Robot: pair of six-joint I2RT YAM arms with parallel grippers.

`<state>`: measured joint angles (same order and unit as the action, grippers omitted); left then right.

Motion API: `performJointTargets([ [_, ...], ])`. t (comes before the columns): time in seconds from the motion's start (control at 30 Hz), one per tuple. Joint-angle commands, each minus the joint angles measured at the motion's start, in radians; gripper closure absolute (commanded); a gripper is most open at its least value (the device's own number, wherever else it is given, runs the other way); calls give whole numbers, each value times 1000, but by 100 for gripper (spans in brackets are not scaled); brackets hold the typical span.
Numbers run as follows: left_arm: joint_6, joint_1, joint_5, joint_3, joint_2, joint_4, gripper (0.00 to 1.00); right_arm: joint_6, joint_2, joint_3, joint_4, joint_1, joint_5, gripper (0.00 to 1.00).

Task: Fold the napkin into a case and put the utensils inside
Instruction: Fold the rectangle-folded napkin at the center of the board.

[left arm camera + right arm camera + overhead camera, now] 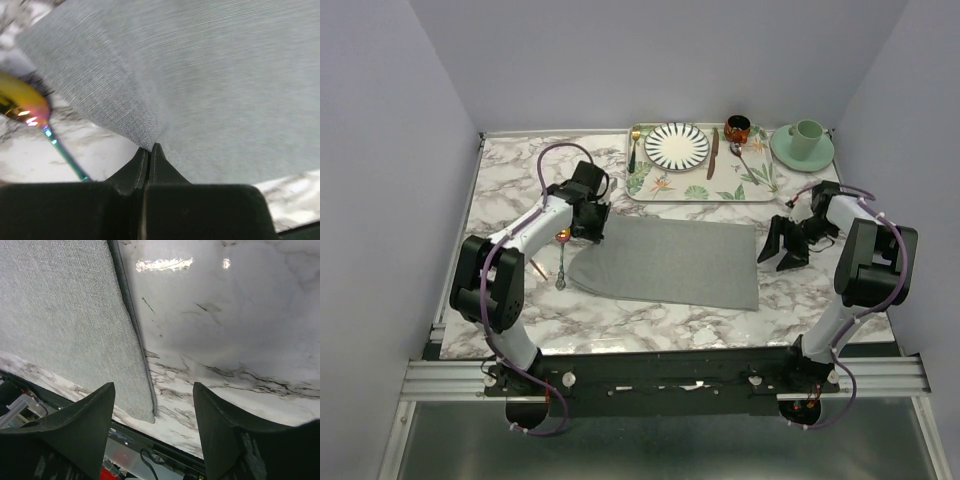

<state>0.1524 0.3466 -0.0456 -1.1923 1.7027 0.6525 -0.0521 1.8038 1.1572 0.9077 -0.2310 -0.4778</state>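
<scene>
Closest to us, the left gripper (148, 152) has its fingers pressed together on the napkin (225, 75), pinching its left edge where a crease runs up from the tips. Just beside them lies the spoon (20, 102), bowl near the cloth, with what we take for the fork (536, 267) a little further left. The right gripper (152, 390) hangs with jaws apart beside the napkin's right edge, holding nothing; two layers show along that edge.

We judge the pinch shallow: it may catch one layer only, or slip once the cloth is pulled. A lift on the left side alone would skew the fold. A sweep toward the spoon could knock it across the table (235, 315).

We find no brand, label or writing anywhere.
</scene>
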Motion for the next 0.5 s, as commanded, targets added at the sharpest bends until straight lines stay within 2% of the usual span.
performJointTargets([
  [0.0,25,94,-198,-121,-28,59,100,-11,-9,-19,10,-7,-54,30],
  [0.17,108,238,-321,-211,72,53,100,-21,-11,4,29,-7,-74,31],
  [0.47,303,405,-425,-469,348,-54,100,-77,-43,33,103,-11,-113,32],
])
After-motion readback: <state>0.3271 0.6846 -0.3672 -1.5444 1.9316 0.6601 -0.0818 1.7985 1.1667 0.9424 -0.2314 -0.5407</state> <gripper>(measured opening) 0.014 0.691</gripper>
